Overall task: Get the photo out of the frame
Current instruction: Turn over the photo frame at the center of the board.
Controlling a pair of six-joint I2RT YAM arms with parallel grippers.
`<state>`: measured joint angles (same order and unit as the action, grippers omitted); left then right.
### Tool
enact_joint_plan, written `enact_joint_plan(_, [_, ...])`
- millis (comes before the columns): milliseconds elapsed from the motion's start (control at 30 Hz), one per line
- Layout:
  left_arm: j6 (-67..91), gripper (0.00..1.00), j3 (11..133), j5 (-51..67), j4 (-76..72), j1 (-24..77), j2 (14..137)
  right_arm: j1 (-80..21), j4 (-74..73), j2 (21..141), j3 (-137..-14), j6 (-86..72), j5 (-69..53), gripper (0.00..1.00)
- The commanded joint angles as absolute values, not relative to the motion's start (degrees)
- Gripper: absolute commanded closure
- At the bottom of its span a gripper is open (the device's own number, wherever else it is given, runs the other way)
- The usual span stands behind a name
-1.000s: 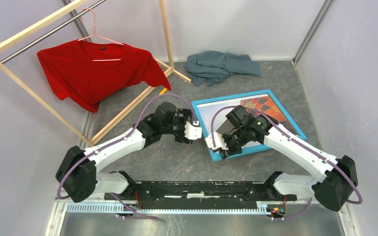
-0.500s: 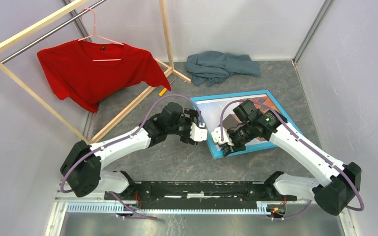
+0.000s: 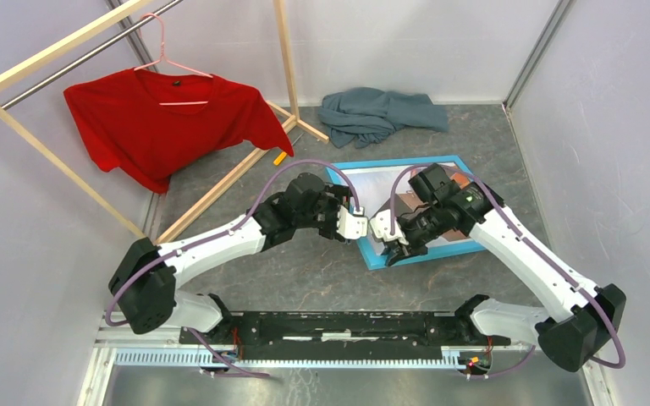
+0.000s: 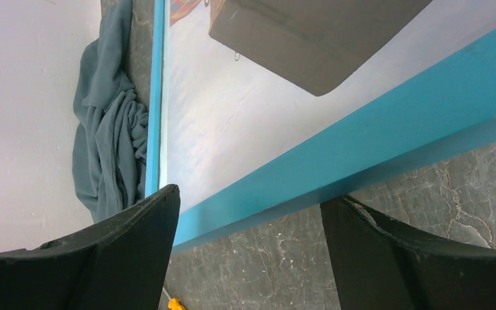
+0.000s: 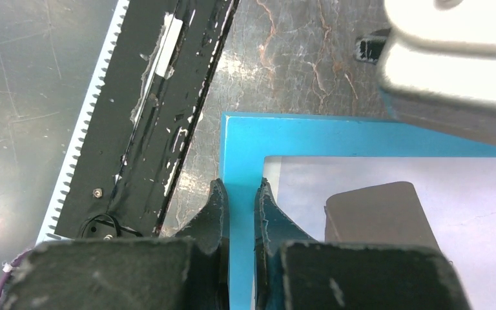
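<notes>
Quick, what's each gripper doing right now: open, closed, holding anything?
Left gripper: open, holding nothing, jaws wide and facing the edge of the frame.
Right gripper: closed, jaws pinching the frame's blue rail near a corner.

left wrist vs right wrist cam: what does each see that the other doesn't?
Left wrist only: the grey-blue cloth against the wall and a small yellow piece on the floor.
Right wrist only: the black base rail, and the right gripper shut on the frame at its border near a corner.
Both: the blue frame, the photo with pale sky and brown basket, and the marbled tabletop.
</notes>
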<state>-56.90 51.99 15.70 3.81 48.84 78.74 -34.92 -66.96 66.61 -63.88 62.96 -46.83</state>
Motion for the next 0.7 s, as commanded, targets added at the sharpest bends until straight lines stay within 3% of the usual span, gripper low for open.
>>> enact_joint_plan(0, [-55.11, 0.14, 53.52, 15.68, 2.15, 49.22, 77.93, -34.45, -68.84, 65.31, -69.11, 67.68, -55.59, 1.0])
enact_joint_plan(133, [-55.51, 0.17, 53.13, 16.25, 2.57, 49.36, 77.39, -33.82, -69.82, 64.88, -70.2, 68.19, -56.36, 1.0])
enact_joint_plan(667, [-52.69, 0.45, 59.01, 14.28, 7.08, 49.43, 74.99, -32.11, -71.72, 65.57, -74.01, 68.54, -58.88, 1.0])
